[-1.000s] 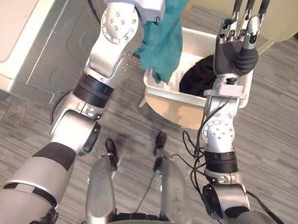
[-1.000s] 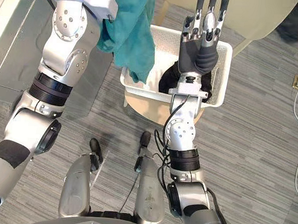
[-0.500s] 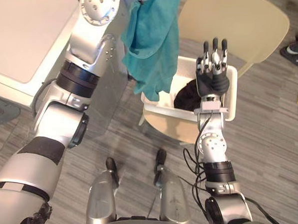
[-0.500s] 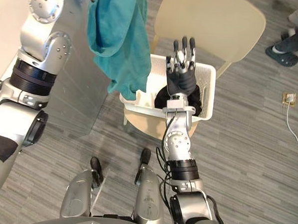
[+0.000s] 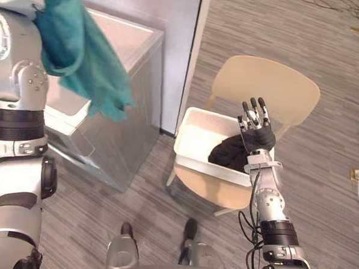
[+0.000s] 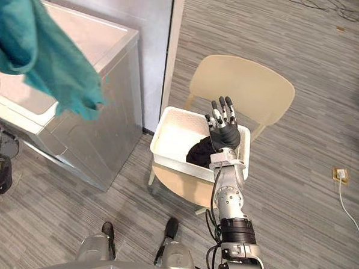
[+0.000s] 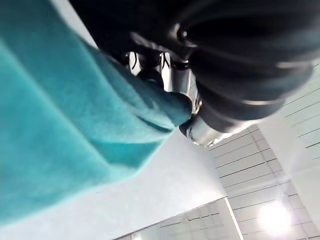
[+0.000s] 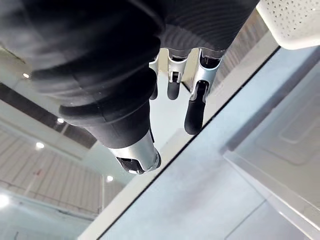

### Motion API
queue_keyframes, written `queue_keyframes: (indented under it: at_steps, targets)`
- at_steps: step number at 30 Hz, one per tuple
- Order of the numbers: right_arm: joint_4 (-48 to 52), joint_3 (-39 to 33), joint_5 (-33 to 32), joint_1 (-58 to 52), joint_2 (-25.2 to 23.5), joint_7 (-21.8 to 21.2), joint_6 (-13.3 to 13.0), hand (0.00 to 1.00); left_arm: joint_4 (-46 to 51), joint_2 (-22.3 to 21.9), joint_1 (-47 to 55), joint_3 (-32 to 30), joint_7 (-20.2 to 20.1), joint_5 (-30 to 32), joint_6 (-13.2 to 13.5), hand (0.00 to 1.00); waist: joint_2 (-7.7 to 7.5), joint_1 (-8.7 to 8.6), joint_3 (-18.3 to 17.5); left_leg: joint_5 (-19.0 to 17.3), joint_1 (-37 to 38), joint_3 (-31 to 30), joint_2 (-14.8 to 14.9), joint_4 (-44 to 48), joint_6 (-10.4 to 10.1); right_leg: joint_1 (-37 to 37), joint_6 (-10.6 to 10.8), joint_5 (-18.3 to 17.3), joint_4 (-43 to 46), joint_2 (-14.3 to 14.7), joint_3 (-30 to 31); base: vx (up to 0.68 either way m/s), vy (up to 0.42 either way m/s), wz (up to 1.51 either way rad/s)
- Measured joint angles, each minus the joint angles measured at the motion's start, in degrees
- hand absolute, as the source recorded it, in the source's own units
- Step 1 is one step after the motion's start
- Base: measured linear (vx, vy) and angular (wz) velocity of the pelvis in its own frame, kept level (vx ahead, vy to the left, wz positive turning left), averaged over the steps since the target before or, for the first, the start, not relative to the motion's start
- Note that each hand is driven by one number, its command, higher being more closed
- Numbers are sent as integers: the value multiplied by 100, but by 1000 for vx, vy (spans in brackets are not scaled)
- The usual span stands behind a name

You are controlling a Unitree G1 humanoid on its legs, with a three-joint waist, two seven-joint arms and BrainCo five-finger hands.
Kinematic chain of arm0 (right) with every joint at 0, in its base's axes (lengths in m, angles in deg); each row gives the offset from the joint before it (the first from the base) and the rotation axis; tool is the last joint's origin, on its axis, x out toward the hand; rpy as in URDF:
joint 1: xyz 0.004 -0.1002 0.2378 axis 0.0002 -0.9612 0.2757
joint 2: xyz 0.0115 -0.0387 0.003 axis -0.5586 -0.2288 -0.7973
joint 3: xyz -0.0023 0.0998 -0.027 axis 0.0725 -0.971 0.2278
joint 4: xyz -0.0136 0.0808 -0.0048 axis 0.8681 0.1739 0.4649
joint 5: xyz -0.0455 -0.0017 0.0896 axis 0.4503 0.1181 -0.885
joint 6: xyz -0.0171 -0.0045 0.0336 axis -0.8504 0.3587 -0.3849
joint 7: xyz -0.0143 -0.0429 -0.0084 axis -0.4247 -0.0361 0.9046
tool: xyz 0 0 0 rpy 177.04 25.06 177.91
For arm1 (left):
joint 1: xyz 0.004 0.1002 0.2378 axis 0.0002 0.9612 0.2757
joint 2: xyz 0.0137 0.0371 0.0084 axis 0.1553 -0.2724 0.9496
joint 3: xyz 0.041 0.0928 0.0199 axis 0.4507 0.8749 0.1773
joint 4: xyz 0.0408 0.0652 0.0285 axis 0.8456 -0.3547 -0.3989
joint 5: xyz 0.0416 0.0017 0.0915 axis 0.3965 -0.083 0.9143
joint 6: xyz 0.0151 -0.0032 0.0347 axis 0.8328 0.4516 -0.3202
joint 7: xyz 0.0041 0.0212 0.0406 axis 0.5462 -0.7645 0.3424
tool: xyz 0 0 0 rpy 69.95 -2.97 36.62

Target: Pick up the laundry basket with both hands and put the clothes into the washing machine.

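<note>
A teal cloth (image 5: 81, 57) hangs from my raised left hand (image 7: 235, 60), whose fingers and thumb are curled on its folds (image 7: 65, 125). It dangles above the top of the silver washing machine (image 5: 117, 125) at the left. The white laundry basket (image 5: 193, 162) sits on a beige chair (image 5: 272, 85), with dark clothes (image 5: 226, 154) heaped in its right half. My right hand (image 5: 257, 126) is held upright over the basket's right side. Its fingers (image 8: 195, 105) are straight and hold nothing.
A pale wall panel (image 5: 156, 13) stands behind the machine and beside the chair. A wall-plug socket (image 5: 356, 175) lies on the grey plank floor at the far right. Open floor lies in front of the machine and the chair.
The camera has tilted up, so the whole scene has shifted. My left hand has carried the teal cloth out of the basket and leftward over the washing machine. The right hand stays open.
</note>
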Motion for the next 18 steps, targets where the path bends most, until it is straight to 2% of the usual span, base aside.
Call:
queue_keyframes:
  at_steps: [1, 2, 3, 4, 5, 6, 7, 8, 9, 10, 11, 12, 13, 14, 15, 16, 17, 18]
  targets:
    - [0, 0, 9, -6, 46, -1, 7, 100, -7, 4, 22, -14, 32, 0, 0, 100, -7, 30, -13, 97, -35, 19, 12, -84, 123, -12, -45, -7, 5, 10, -90, -49, -21, 62]
    - [2, -38, 106, -3, 64, -2, 11, 100, -7, 6, 85, -10, 36, 3, -1, 100, -39, 53, -62, 365, -109, 97, -17, -349, 430, -89, -165, -77, 85, -2, -256, -60, -21, 68]
    - [1, -63, 174, -2, 70, -3, 11, 100, -7, 6, 112, -11, 37, 3, -1, 100, -49, 53, -81, 418, -103, 141, -21, -582, 620, -103, -202, -79, 95, -11, -381, -51, 16, 82]
    - [-3, -120, 227, -6, 48, -3, 20, 100, -16, 13, 124, -16, 36, 5, -3, 100, -110, 27, -116, 249, -4, 517, 54, -680, 595, -95, -245, -38, 65, -120, -587, -24, 45, 93]
    - [-12, -245, 229, -6, 114, -1, 34, 100, -23, -25, 177, 0, 46, 5, -1, 100, -119, -20, -122, -200, -253, 1161, 415, 372, 708, -90, -264, -28, 151, -212, -871, -4, 52, 84]
    - [-23, -305, 262, -13, 147, 2, 50, 100, -23, -35, 225, 27, 44, 7, -2, 100, -115, -3, -124, -362, -246, 1373, 546, 864, 768, -72, -276, -37, 209, -255, -924, -1, 72, 84]
    - [-7, -439, 377, -43, 199, 2, 81, 100, -25, -41, 242, 57, 33, 10, -8, 100, -98, -66, -135, -503, -98, 1712, 786, 1598, 885, 26, -283, -56, 293, -333, -1109, -6, 89, 68]
    - [33, -538, 452, -122, 269, 0, 88, 100, -24, -48, 226, 75, 21, 14, -8, 100, -40, -192, -166, -444, 6, 1849, 914, 1726, 849, 79, -282, -103, 434, -367, -1297, -46, 126, 126]
    - [53, -734, 458, -305, 343, -2, 88, 100, -14, -58, 119, 201, 14, 17, -5, 100, -41, -359, -188, -333, -150, 1802, 823, 1746, 818, 69, -253, -354, 696, -375, -1468, -49, 80, 127]
    - [43, -841, 482, -417, 340, 1, 88, 100, -7, -72, 87, 254, 10, 19, -1, 100, -84, -398, -218, -246, -250, 1657, 736, 1648, 794, 42, -213, -499, 788, -351, -1455, -66, 40, 149]
    - [-11, -964, 571, -602, 276, 8, 88, 100, -7, -168, 124, 237, 14, 20, 36, 100, -287, -466, -410, -86, -183, 1178, 342, 953, 628, -44, -279, -566, 611, -498, -1356, -81, 48, 128]
    - [-53, -1099, 663, -690, 216, 23, 114, 100, -36, -252, 134, 222, 47, 15, 78, 100, -371, -444, -465, -632, -165, 1255, 442, 1583, 874, -110, -300, -409, 657, -651, -1661, -102, 42, 126]
    - [-45, -1115, 668, -782, 192, 50, 113, 100, -38, -313, 209, 238, 65, 10, 130, 100, -328, -414, -484, -822, 174, 1466, 824, 1971, 713, -78, -276, -315, 740, -647, -1828, -104, 106, 98]
    - [-42, -1127, 668, -813, 191, 56, 112, 100, -41, -339, 208, 314, 58, 9, 123, 100, -289, -451, -505, -827, 356, 1553, 979, 1907, 648, -81, -266, -307, 772, -664, -1963, -81, 93, 103]
    - [-38, -1188, 668, -840, 191, 61, 110, 100, -39, -494, 207, 376, 22, 9, 119, 100, -191, -590, -562, -757, 653, 1583, 1163, 1600, 422, -116, -242, -262, 781, -689, -2227, -133, 234, 124]
    - [-36, -1225, 672, -860, 183, 64, 113, 100, -66, -699, 203, 411, 25, 7, 116, 100, -164, -683, -574, -875, 728, 1582, 991, 1121, 9, -175, -220, -145, 776, -786, -2416, -191, 336, 118]
    - [-25, -1240, 674, -896, 154, 64, 113, 100, -84, -782, 211, 459, 31, 0, 106, 100, -174, -700, -585, -958, 705, 1673, 938, 1018, -125, -208, -217, -68, 752, -851, -2467, -243, 432, 94]
    - [-16, -1275, 683, -922, 45, 60, 114, 100, -81, -897, 347, 455, 26, -5, 104, 100, -209, -676, -606, -1097, 632, 1764, 809, 909, -357, -244, -212, 95, 675, -984, -2583, -212, 368, 54]
